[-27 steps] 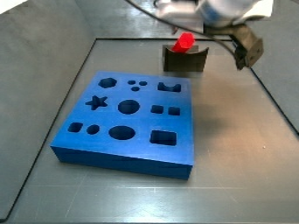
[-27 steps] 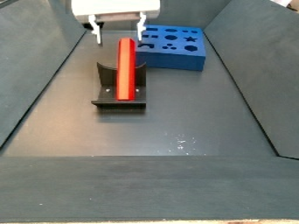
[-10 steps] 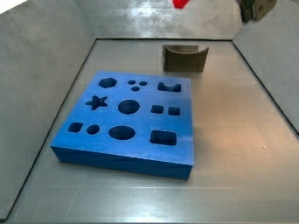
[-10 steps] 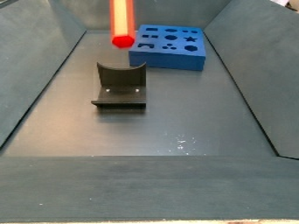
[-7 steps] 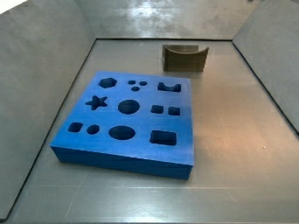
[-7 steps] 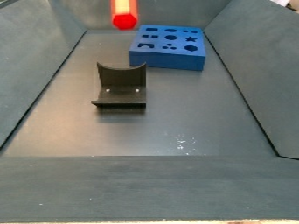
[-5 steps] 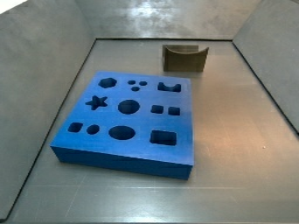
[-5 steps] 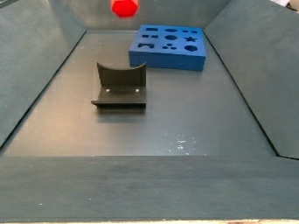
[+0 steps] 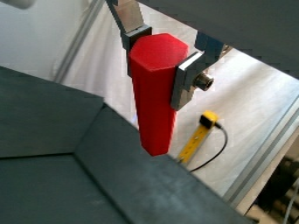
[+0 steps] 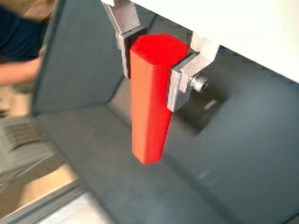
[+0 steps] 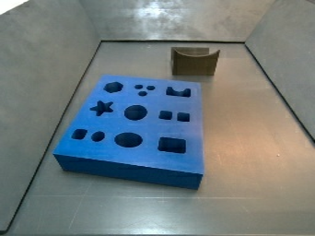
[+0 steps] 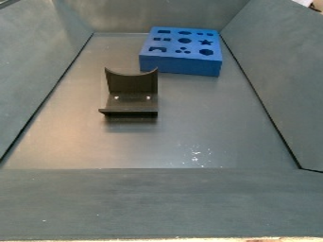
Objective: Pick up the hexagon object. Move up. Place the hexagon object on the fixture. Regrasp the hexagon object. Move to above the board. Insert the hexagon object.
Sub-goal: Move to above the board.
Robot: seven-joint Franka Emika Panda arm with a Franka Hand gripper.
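My gripper (image 9: 159,52) shows only in the wrist views and is out of both side views. It is shut on the hexagon object (image 9: 153,92), a red-orange faceted rod, gripped at one end between the silver fingers (image 10: 181,77); the rod also shows in a wrist view (image 10: 149,101). The fixture (image 11: 194,61), a dark block with a U-notch, stands empty on the floor and also shows in a side view (image 12: 128,92). The blue board (image 11: 138,124) with its cut-out holes lies on the floor and also shows in a side view (image 12: 184,50).
Grey enclosure walls (image 12: 38,85) rise on all sides of the dark floor (image 12: 177,142). A yellow bar (image 9: 201,140) shows beyond the wall in a wrist view.
The gripper has lifted the hexagon object off the fixture and carried it up, out of the top of both side views. The fixture now stands empty.
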